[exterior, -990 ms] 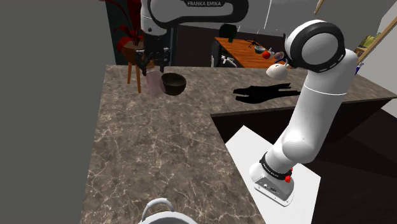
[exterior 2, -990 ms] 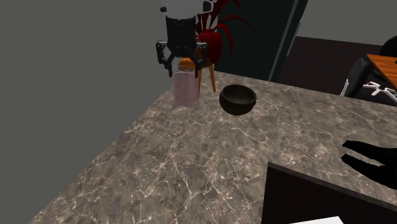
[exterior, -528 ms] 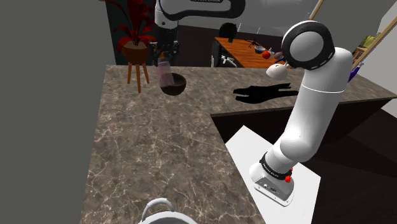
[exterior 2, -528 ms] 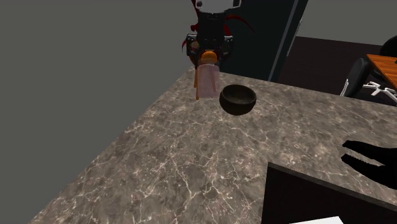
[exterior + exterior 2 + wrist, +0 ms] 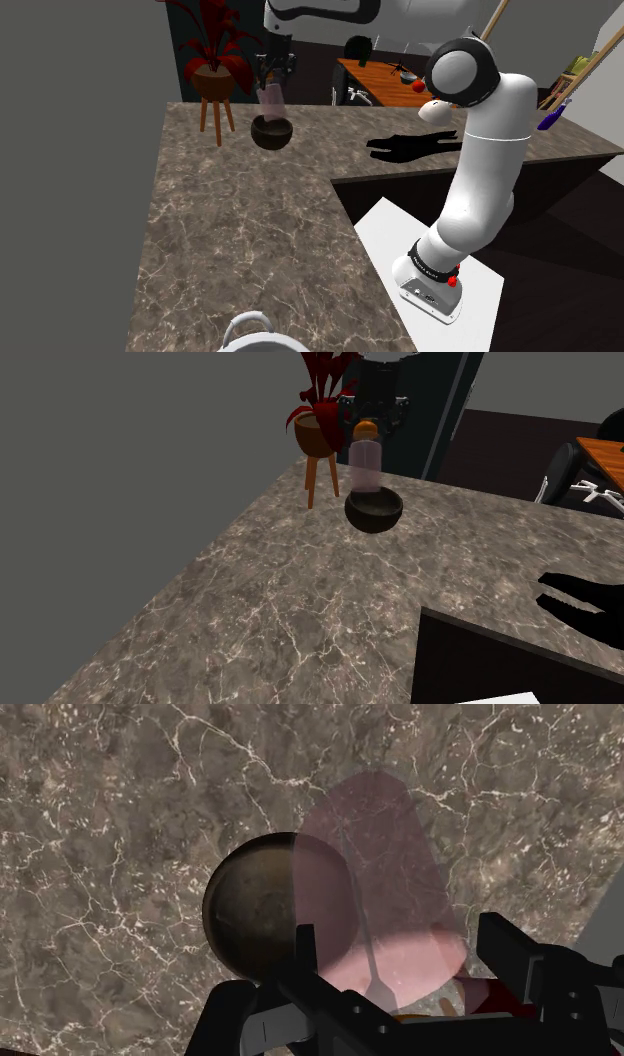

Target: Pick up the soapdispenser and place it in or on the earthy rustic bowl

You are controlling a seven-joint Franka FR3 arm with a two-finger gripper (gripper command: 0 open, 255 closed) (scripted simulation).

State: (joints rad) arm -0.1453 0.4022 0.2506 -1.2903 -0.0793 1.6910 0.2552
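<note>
Since half a second ago, the end effector [image 5: 368, 414] has swung from beside the potted plant [image 5: 318, 432] to above the dark brown bowl [image 5: 374, 512] on the marbled counter [image 5: 300, 622]. We see its fingers clasped on the orange top of the pink soap dispenser [image 5: 366, 467], which hangs upright over the bowl; whether the two touch we cannot tell.
</note>
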